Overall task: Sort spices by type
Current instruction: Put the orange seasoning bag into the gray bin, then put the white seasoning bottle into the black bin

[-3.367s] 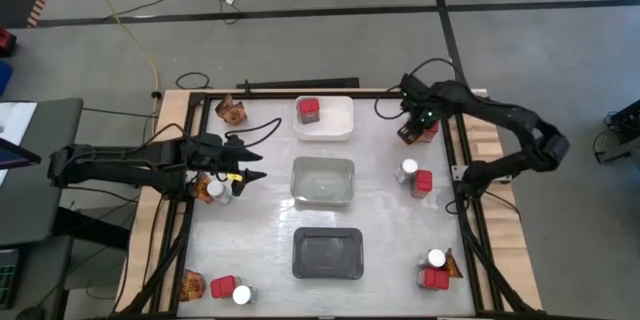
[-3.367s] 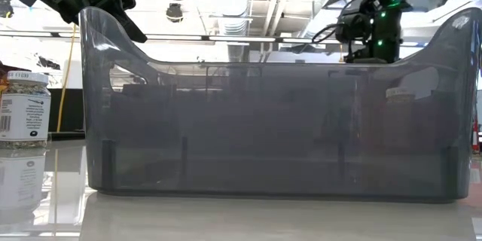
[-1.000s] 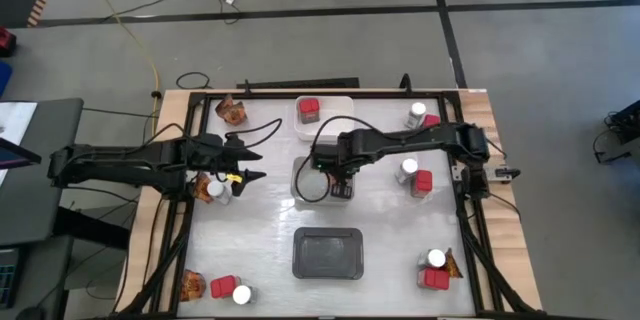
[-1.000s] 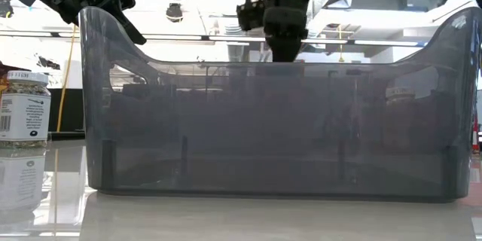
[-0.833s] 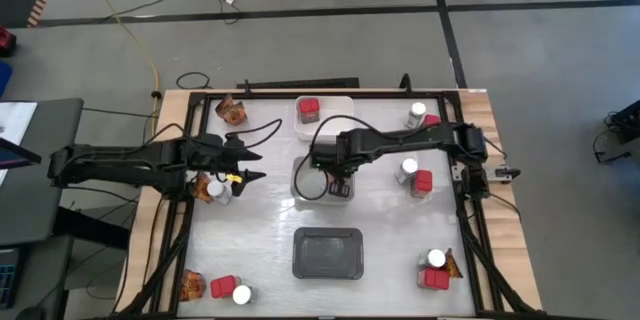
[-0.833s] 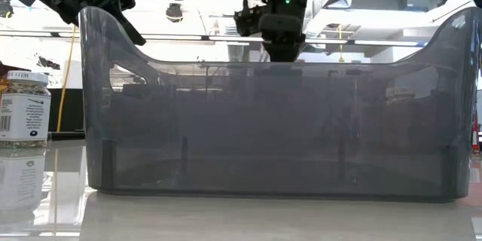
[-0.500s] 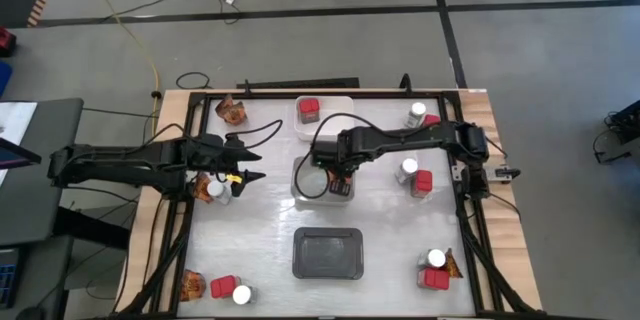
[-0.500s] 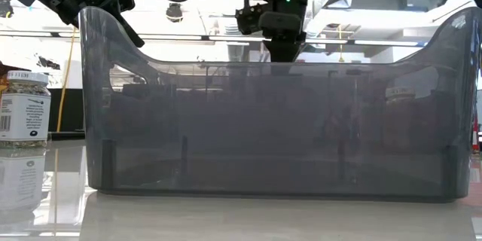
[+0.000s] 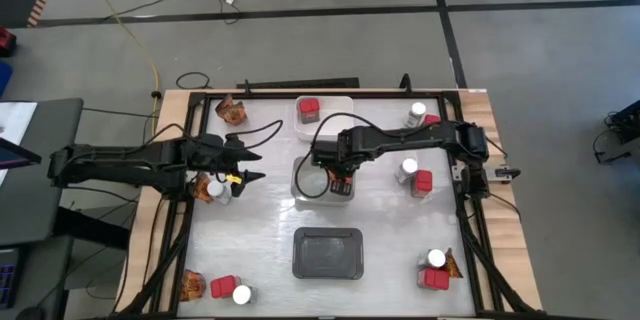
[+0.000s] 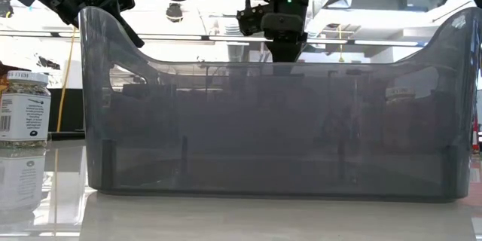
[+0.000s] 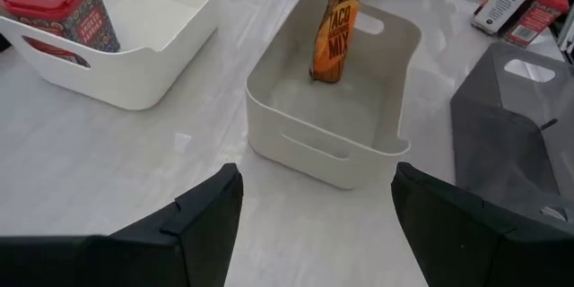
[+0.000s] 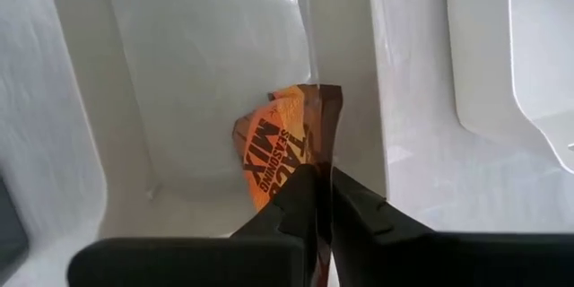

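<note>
My right gripper (image 9: pixel 340 176) is shut on an orange-brown packet (image 11: pixel 334 40) and stands over the clear tray (image 9: pixel 305 192) at the table's middle. The packet's lower end is down inside that tray; whether it touches the floor I cannot tell. A red container (image 9: pixel 309 111) stands in the white tray (image 9: pixel 345 125) at the far side. My left gripper (image 9: pixel 258 166) hangs open near the left edge, above a white-lidded jar (image 9: pixel 215 189). More jars, red containers and packets stand in the corners. My right gripper pinches the packet's top edge (image 12: pixel 316 163) between its two fingers (image 12: pixel 354 199). The fingers come from above, pointing down. The packet hangs upright below them inside the clear tray (image 11: pixel 269 112), its printed face (image 11: pixel 337 27) toward the left arm.
The dark grey tray (image 9: pixel 327 253) sits near the front edge and fills the low view (image 10: pixel 279 120). Jars and red containers stand along the right side (image 9: pixel 416 176), (image 9: pixel 418 113), (image 9: pixel 433 270). Another group (image 9: pixel 220 287) is at the near left; a packet (image 9: pixel 231 111) lies far left.
Some seconds ago the right gripper was at the far right corner; it has since carried the packet to the clear tray. Through the last second it has held nearly still over that tray, shut on the packet. The left arm has kept still.
</note>
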Controlling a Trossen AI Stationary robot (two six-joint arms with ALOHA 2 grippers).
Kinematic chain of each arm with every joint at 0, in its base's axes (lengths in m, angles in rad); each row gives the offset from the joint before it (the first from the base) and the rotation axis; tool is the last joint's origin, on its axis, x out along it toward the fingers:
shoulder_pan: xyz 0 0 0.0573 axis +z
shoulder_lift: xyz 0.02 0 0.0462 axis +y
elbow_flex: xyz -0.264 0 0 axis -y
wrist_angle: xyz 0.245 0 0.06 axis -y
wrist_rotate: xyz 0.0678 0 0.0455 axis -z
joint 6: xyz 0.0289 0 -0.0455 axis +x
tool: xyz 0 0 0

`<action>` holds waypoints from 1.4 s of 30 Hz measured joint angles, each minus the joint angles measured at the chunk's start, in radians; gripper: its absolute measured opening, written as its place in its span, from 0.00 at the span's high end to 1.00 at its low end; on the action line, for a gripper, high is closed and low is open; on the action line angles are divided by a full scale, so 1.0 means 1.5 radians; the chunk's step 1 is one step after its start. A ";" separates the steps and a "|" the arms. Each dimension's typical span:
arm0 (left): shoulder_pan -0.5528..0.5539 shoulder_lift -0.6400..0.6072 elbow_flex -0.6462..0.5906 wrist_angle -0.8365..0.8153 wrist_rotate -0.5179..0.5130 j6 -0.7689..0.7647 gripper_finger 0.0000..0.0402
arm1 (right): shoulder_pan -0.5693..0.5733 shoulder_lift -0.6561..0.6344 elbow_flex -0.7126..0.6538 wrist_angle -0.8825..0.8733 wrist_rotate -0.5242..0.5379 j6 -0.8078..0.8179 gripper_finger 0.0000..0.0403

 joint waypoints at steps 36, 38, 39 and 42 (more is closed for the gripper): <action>0.000 0.000 0.000 0.004 0.000 -0.094 0.32 | 0.025 -0.252 0.000 -0.029 0.058 0.178 0.58; 0.000 0.000 0.000 0.010 -0.002 -0.092 0.32 | 0.034 -0.259 0.000 -0.054 0.079 0.225 0.57; 0.000 0.000 0.000 0.014 -0.002 -0.089 0.32 | 0.040 -0.262 0.000 -0.070 0.089 0.247 0.56; 0.000 0.000 0.000 0.019 -0.002 -0.085 0.32 | 0.062 -0.265 -0.001 -0.122 0.102 0.274 0.52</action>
